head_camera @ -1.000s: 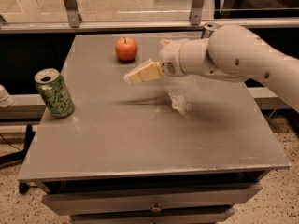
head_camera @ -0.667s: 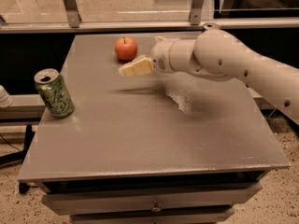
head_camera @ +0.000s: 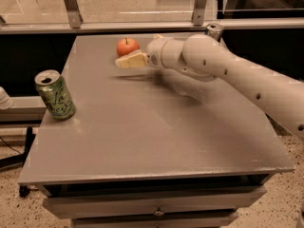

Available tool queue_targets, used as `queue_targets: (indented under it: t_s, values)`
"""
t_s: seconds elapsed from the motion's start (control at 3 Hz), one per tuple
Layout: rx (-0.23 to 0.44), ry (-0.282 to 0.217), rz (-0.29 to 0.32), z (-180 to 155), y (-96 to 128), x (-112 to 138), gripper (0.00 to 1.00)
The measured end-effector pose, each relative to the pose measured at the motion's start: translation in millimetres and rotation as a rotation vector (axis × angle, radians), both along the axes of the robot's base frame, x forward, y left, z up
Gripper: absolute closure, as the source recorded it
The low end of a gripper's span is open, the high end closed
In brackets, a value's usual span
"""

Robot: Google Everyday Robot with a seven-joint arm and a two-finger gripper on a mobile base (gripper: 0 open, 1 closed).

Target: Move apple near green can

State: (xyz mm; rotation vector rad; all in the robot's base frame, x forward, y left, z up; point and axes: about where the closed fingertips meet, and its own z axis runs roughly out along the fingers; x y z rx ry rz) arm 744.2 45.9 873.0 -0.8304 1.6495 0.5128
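Camera view shows the apple [head_camera: 127, 46] on the far part of the grey tabletop [head_camera: 156, 137], left of centre and close to the back edge, stem up. The green can [head_camera: 55, 94] stands upright by the left edge, nearer the camera and well apart from the apple. The pale end effector [head_camera: 130, 61] reaches in from the right at the end of the white arm [head_camera: 228, 65]. Its tip lies just in front of the apple, on the apple's near side. I cannot tell from this angle whether it touches the fruit, but it is spread wide. It does not appear to carry the apple, which sits on the tabletop.

The step in hand looks like the approach to the grasp. A round apple rolls at a light nudge, and the back edge is close behind it. The approach should therefore bracket the widest part of the apple from both sides, not push it from the front. The end effector should close only once the fruit sits centred, and gently enough not to squirt it out.

The carry then runs left and toward the camera, with the apple lifted clear of the surface. The can is probably light and easy to topple, so set the apple down just beside it and stop short of contact. Release only once the apple rests steadily. A second can [head_camera: 214, 31] peeks out behind the arm at the far right and plays no part here.
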Motion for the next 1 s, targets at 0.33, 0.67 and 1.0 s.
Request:
queue_targets:
  t_s: [0.33,0.67,1.0]
  values:
    - [0.040,-0.008,-0.002,-0.4,12.7,17.1,0.17]
    - [0.072,0.008,0.009,-0.3,21.4,17.3,0.40]
    - [0.080,0.025,0.029,-0.2,22.6,3.2,0.65]
